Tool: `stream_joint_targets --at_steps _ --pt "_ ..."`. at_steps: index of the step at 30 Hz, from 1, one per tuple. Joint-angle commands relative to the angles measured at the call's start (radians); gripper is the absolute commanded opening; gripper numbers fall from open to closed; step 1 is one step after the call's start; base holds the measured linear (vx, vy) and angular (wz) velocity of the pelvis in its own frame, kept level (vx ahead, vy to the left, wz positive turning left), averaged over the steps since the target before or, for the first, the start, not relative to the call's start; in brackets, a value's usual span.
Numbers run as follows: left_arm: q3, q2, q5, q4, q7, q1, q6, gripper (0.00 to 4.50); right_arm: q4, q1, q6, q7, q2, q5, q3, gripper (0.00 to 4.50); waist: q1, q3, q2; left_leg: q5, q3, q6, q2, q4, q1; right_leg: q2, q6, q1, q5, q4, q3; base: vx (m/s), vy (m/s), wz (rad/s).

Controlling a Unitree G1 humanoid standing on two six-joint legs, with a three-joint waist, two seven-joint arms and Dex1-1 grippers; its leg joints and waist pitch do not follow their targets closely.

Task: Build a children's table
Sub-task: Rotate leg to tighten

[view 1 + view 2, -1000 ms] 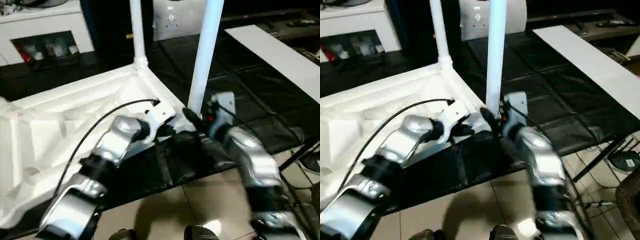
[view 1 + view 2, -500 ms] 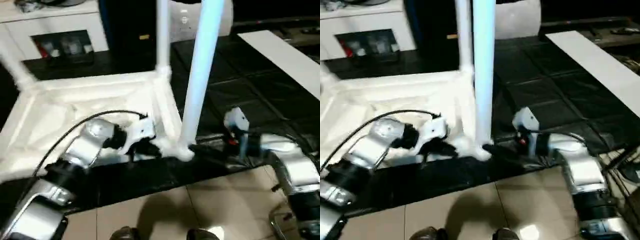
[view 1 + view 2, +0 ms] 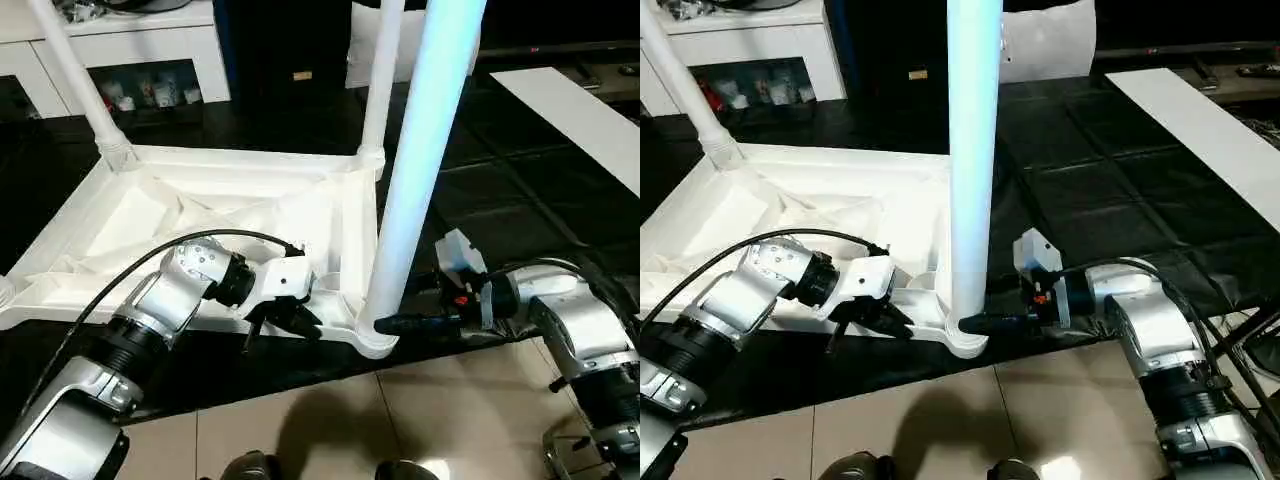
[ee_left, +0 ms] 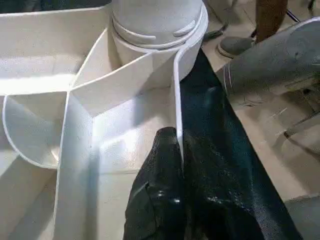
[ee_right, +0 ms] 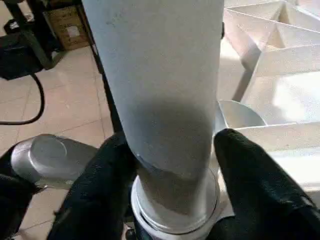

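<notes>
Head views: the table top (image 3: 200, 215) lies upside down on the black padded desk (image 3: 500, 200), ribbed underside up. Three legs are visible standing in corner sockets: the near leg (image 3: 420, 160), a far leg (image 3: 378, 80) and a far-left leg (image 3: 75, 80). Against the picture of a second ago, the top has turned on the desk, so that the near-leg corner now sits at the desk's front edge, between the two arms. The left gripper (image 3: 290, 318) is clamped on the top's near rim. The right gripper (image 3: 395, 324) has swung round and now reaches level toward the near leg's base, one finger on either side.

Left wrist view: the black fingers (image 4: 162, 200) are pinched on the thin upright rim wall (image 4: 177, 100), just short of the corner socket (image 4: 155, 30) with the leg seated in it.

Right wrist view: the fingers (image 5: 250, 185) straddle the leg's (image 5: 160, 90) lower end at a middling width. Whether they press on it or merely bracket it cannot be told.

Assessment: the turn has brought the near corner within both arms' reach. The collar looks seated in the socket. The likely step in hand is to seat or check this leg. The fourth corner is outside these pictures, so completion cannot be confirmed.
</notes>
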Motion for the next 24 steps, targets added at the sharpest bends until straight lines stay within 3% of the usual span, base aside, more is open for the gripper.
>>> stream_joint_targets --at_steps 1,6,11,14,16,19,20,21,22,23,24 --pt "-0.023 0.002 -0.001 -0.024 -0.038 -0.027 -0.029 0.00 0.008 -0.013 0.003 0.019 -0.004 0.014 0.013 2.36 -0.005 -0.089 -0.016 -0.246 -0.020 0.049 0.051 -0.072 0.032 -0.048 -0.233 0.044 -0.322 -0.065 0.030 0.000 0.000 0.00" --pt "-0.020 0.005 0.000 -0.016 -0.040 -0.028 -0.036 0.00 0.013 -0.019 0.005 0.041 -0.003 0.022 0.025 1.99 -0.004 -0.091 -0.016 -0.224 -0.019 0.057 0.051 -0.070 0.032 -0.046 -0.239 0.045 -0.294 -0.063 0.029 0.000 0.000 0.00" --pt "-0.005 -0.001 -0.008 -0.014 -0.022 -0.028 -0.015 0.00 -0.001 -0.013 0.030 0.041 0.004 0.035 0.021 1.92 -0.004 -0.090 -0.016 -0.224 -0.019 0.059 0.051 -0.071 0.032 -0.046 -0.240 0.045 -0.298 -0.063 0.029 0.000 0.000 0.00" --pt "0.035 -0.038 -0.027 -0.026 0.051 -0.035 0.081 0.00 -0.056 0.010 0.136 -0.062 0.040 0.075 -0.013 1.91 -0.001 -0.089 -0.015 -0.223 -0.019 0.054 0.051 -0.071 0.034 -0.046 -0.241 0.044 -0.310 -0.065 0.029 0.000 0.000 0.00" --pt "0.060 -0.071 -0.030 -0.026 0.117 -0.047 0.137 0.00 -0.083 0.018 0.196 -0.182 0.085 0.064 -0.030 1.91 -0.006 -0.086 -0.016 -0.240 -0.021 0.041 0.049 -0.074 0.031 -0.045 -0.228 0.044 -0.348 -0.066 0.028 0.000 0.000 0.00" --pt "0.077 -0.100 -0.032 -0.023 0.168 -0.056 0.173 0.00 -0.087 0.018 0.224 -0.284 0.129 0.044 -0.042 1.91 -0.016 -0.083 -0.017 -0.284 -0.026 0.011 0.043 -0.075 0.032 -0.047 -0.190 0.040 -0.446 -0.078 0.026 0.000 0.000 0.00" --pt "0.090 -0.126 -0.030 -0.020 0.216 -0.064 0.204 0.00 -0.086 0.017 0.240 -0.359 0.169 0.032 -0.056 1.91 -0.021 -0.081 -0.013 -0.304 -0.026 0.000 0.043 -0.076 0.035 -0.046 -0.179 0.035 -0.469 -0.081 0.026 0.000 0.000 0.00" --pt "0.100 -0.148 -0.027 -0.018 0.257 -0.070 0.232 0.00 -0.086 0.016 0.254 -0.421 0.202 0.023 -0.067 1.91 -0.031 -0.081 -0.016 -0.317 -0.030 -0.011 0.040 -0.077 0.031 -0.045 -0.169 0.038 -0.484 -0.081 0.023 0.000 0.000 0.00" --pt "0.115 -0.196 -0.013 -0.011 0.344 -0.083 0.288 0.00 -0.088 0.013 0.272 -0.553 0.269 -0.014 -0.079 1.91 -0.040 -0.082 -0.012 -0.313 -0.034 -0.019 0.040 -0.079 0.026 -0.046 -0.159 0.041 -0.484 -0.080 0.022 0.000 0.000 0.00" --pt "0.121 -0.214 -0.008 -0.007 0.376 -0.088 0.306 0.00 -0.088 0.012 0.282 -0.599 0.293 -0.027 -0.082 1.91 -0.040 -0.082 -0.012 -0.313 -0.034 -0.019 0.040 -0.079 0.026 -0.046 -0.159 0.041 -0.484 -0.080 0.022 0.000 0.000 0.00" --pt "0.132 -0.268 0.012 0.015 0.471 -0.105 0.340 0.00 -0.081 0.001 0.303 -0.743 0.376 -0.054 -0.099 1.91 -0.055 -0.082 -0.010 -0.329 -0.034 -0.027 0.036 -0.077 0.029 -0.044 -0.154 0.034 -0.491 -0.084 0.020 0.000 0.000 0.00"
